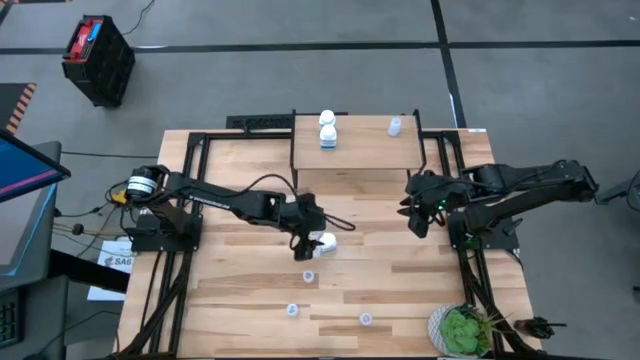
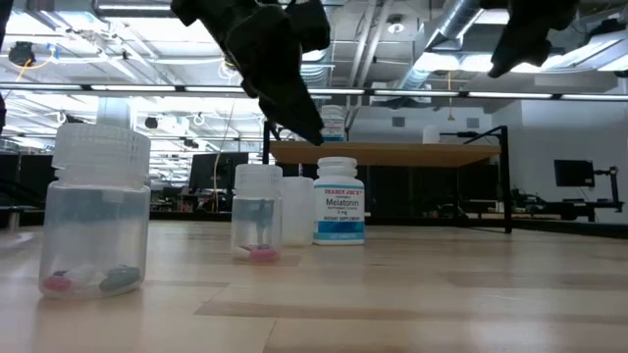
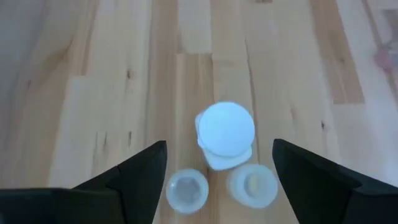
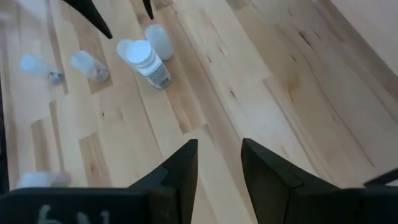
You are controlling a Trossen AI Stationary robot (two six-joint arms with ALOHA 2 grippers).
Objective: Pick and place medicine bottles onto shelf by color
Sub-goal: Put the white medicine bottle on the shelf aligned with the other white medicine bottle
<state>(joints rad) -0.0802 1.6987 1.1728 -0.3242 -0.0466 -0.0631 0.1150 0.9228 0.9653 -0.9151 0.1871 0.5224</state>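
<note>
The shelf (image 1: 355,150) stands at the table's far middle, bearing two white medicine bottles (image 1: 327,128) and one translucent bottle (image 1: 394,126). A white bottle (image 3: 225,129) with a blue-and-white label (image 2: 339,201) stands upright on the table, two translucent bottles (image 3: 186,188) (image 3: 253,185) close beside it. My left gripper (image 3: 219,144) hangs open just above this group, one finger to each side of the white bottle, touching nothing. Three more translucent bottles (image 1: 308,277) (image 1: 292,310) (image 1: 366,319) stand nearer the front edge. My right gripper (image 4: 219,149) is raised, open and empty, in front of the shelf's right end.
A potted green plant (image 1: 462,330) sits at the table's near right corner. A black crate (image 1: 98,58) stands on the floor beyond the far left corner. One translucent bottle (image 2: 96,216) stands very close to the low camera.
</note>
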